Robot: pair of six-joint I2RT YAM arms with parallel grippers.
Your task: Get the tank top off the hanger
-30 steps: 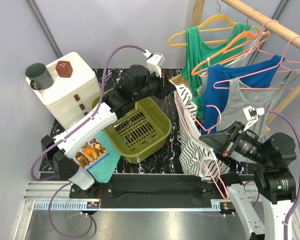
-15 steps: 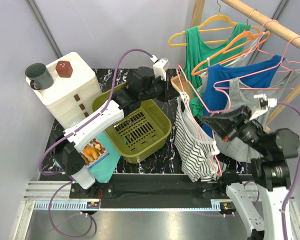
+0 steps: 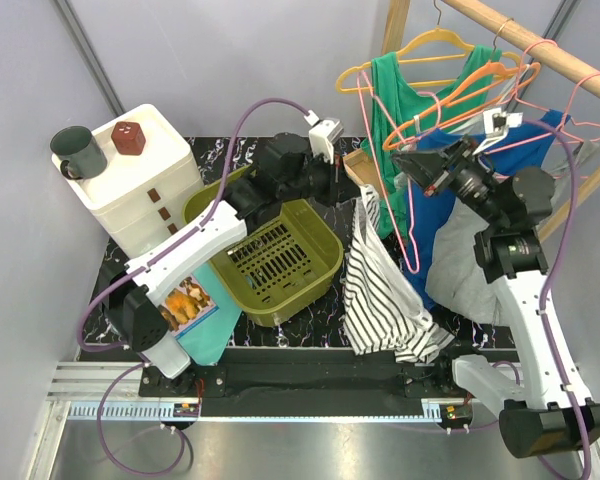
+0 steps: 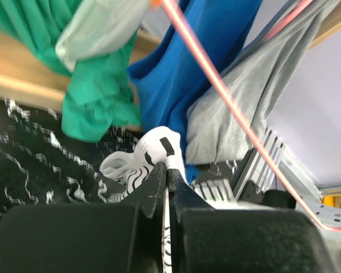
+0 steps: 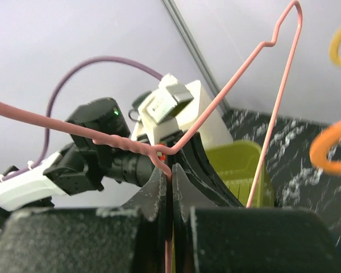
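The left gripper [image 3: 352, 186] is clamped on a strap of the striped top [image 3: 380, 290], and its wrist view shows the fingers pressed together with striped cloth between them. The right gripper [image 3: 402, 162] is closed tight on the twisted neck of the pink hanger [image 5: 131, 143], held up beside the left one over the far right part of the desk [image 3: 320, 325]

The striped top hangs from the left gripper's hold and drapes down across the right half of the desk, its hem lying at the near edge. The hanger's wire runs down from the right gripper just beside the top's right side; whether any strap sits on it cannot be told

A wooden rail [image 3: 540, 50] crosses above the far right corner. From it hang a green top [image 3: 395, 95], a blue top [image 3: 435, 215] and a grey top [image 3: 460, 275]. White drawers [image 3: 145, 185] stand at the far left corner, and an olive basket [image 3: 280, 260] sits tilted mid-desk. A dark mug [image 3: 77, 152] rests on the drawers
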